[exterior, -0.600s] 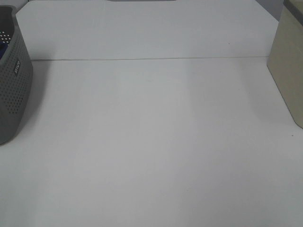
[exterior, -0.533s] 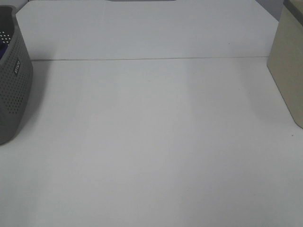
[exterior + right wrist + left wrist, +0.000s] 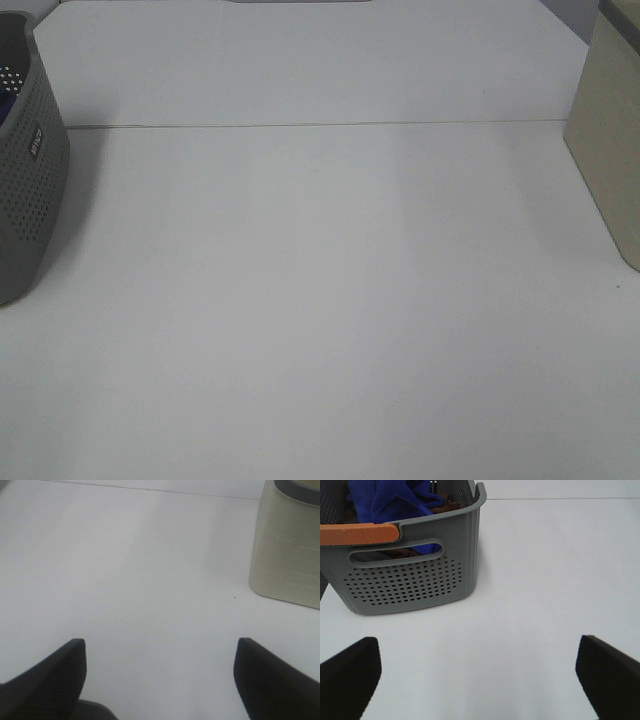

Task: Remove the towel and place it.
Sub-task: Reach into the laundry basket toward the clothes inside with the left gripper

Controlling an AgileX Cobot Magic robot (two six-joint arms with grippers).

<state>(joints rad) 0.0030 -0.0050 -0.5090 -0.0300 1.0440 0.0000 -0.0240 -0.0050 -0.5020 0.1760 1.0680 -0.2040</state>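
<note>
Nothing has changed in the high view in the last moment. The tabletop (image 3: 320,300) looks just the same, and no arm shows over it. So the job has not really begun, I think: the towel (image 3: 395,500) is not yet lifted.

The towel is deep blue and lies bunched up inside the grey basket (image 3: 410,580). The basket stands at the left edge of the tabletop. Something brown (image 3: 445,507) lies in the basket beside the blue cloth; I cannot tell what it is.

The left gripper (image 3: 480,675) is wide open and holds nothing. It faces the basket, near it but not touching it. The right gripper (image 3: 160,675) is open too, with nothing between its jaws. It hangs over bare tabletop, near the beige box (image 3: 290,555) at the right edge.

Now the count:
- one blue towel
- one grey basket with holes in its wall
- one orange handle (image 3: 357,533) on the basket
- one beige box
- two grippers, both open

The left gripper is the closer one to the towel, so it looks best placed to reach in.
</note>
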